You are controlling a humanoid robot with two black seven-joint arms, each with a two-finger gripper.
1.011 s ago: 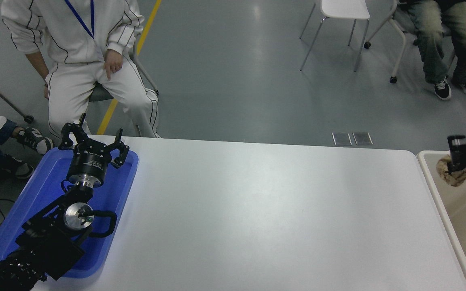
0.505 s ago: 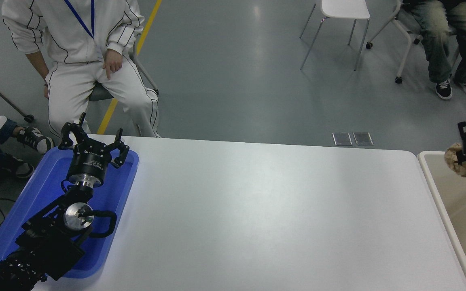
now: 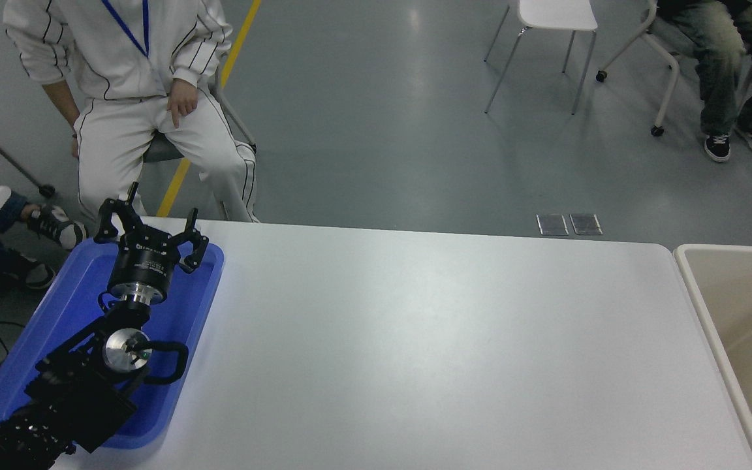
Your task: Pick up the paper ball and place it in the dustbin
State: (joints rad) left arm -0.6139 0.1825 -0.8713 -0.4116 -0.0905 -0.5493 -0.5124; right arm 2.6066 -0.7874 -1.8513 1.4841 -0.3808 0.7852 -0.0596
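Dustbin (image 3: 709,307): where I see its beige inside, nothing lies.
Blue tray (image 3: 56,326): left gripper (image 3: 147,230) above, fingers spread, holding nothing.

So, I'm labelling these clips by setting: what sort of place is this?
Probably an indoor lab or workshop used for robot trials. There is a grey floor with a yellow line, a plain white table with a blue tray, and people sitting on chairs watching.
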